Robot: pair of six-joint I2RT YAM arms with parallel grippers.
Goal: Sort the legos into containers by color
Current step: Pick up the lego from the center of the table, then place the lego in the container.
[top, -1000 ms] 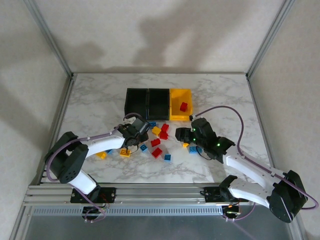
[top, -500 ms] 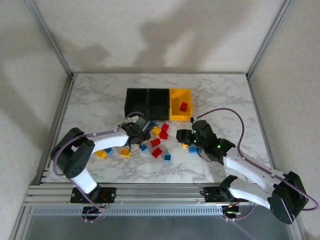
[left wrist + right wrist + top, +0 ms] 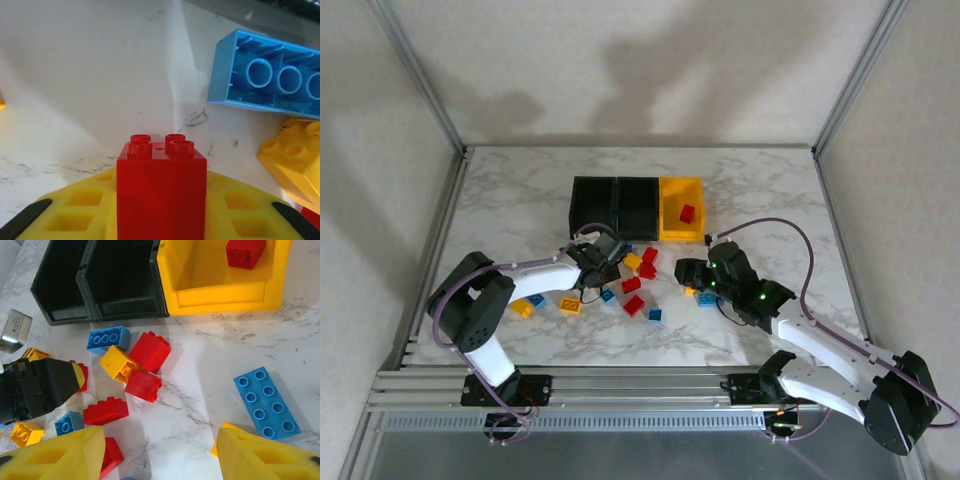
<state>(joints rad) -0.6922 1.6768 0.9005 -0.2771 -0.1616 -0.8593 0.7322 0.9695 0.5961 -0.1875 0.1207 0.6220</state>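
1. The left end effector [image 3: 604, 254] is closed on a red brick [image 3: 161, 197]. The brick sits between its yellow fingers [image 3: 85, 215] with its studs pointing away from the wrist, at the left side of the pile on the desk [image 3: 510, 200].
2. Just beyond that brick, the left wrist view shows a blue brick [image 3: 270, 82] lying with its hollow underside visible. A yellow brick [image 3: 295, 160] lies beside it.
3. The right end effector [image 3: 160, 450] is open with nothing between its fingers, over the right side of the pile. A long blue brick [image 3: 266, 402] lies near its right finger.
4. Three bins stand in a joined row behind the pile: two black bins [image 3: 615, 182] and a yellow bin [image 3: 220, 294] at the right end.
5. A second red brick [image 3: 245, 252] lies inside the yellow bin.
6. Loose bricks [image 3: 633, 285] in red, yellow and blue lie scattered on the desk between the bins and the arms.
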